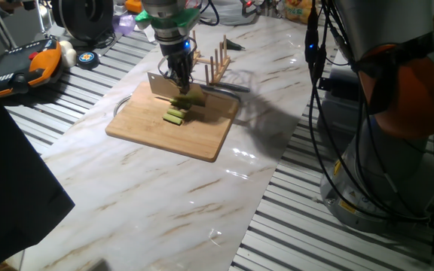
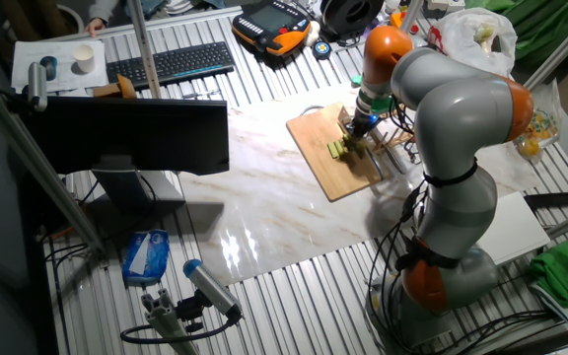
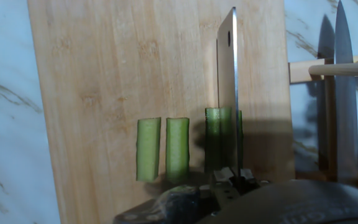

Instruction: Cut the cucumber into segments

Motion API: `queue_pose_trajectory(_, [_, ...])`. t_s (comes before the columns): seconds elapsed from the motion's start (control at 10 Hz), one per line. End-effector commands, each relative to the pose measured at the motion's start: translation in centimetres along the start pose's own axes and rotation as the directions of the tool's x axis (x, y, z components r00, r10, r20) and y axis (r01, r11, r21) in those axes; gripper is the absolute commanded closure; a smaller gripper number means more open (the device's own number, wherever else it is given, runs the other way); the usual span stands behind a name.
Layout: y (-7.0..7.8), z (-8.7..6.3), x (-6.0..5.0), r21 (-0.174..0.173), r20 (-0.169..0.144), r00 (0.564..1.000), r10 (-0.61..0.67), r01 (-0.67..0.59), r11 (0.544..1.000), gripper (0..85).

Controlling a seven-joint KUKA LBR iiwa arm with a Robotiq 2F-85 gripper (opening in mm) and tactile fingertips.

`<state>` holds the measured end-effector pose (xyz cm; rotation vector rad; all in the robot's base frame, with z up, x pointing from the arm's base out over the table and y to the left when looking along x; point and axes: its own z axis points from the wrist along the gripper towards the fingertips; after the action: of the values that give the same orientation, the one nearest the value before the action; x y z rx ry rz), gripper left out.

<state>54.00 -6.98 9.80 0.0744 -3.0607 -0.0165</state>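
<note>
Here, the gripper (image 1: 178, 73) stands over the wooden cutting board (image 1: 149, 128) on the marble table (image 1: 164, 203), pinching the top edge of a cleaver (image 3: 229, 93), whose blade is seen edge-on in the hand view. The blade rests on the cucumber (image 3: 217, 140), a dark green piece lying on the board directly under the edge. To the left of it in the hand view lie two cut segments (image 3: 148, 149), pale yellow-green with darker skin edges, parallel and just apart from each other. A second knife (image 3: 344, 93) lies off the board to the right, beside a wooden rack (image 1: 215, 64). In the other fixed view, the arm (image 2: 452, 128) bends over the board from the right.
</note>
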Motion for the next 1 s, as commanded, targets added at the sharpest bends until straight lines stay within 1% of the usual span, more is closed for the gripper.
queue_pose_trajectory(0.0, [0.06,0.09,0.03,0.001,0.001,1.0,0.0,0.0,1.0,84.3])
queue_pose_trajectory(0.1, [0.11,0.18,0.08,0.008,0.002,1.0,0.002,-0.002,1.0,84.3])
queue_pose_trajectory(0.4, [0.05,0.26,0.13,0.012,0.008,1.0,0.004,-0.004,1.0,84.3])
queue_pose_trajectory(0.9, [-0.03,0.57,0.02,0.017,0.009,1.0,0.009,-0.009,1.0,84.3])
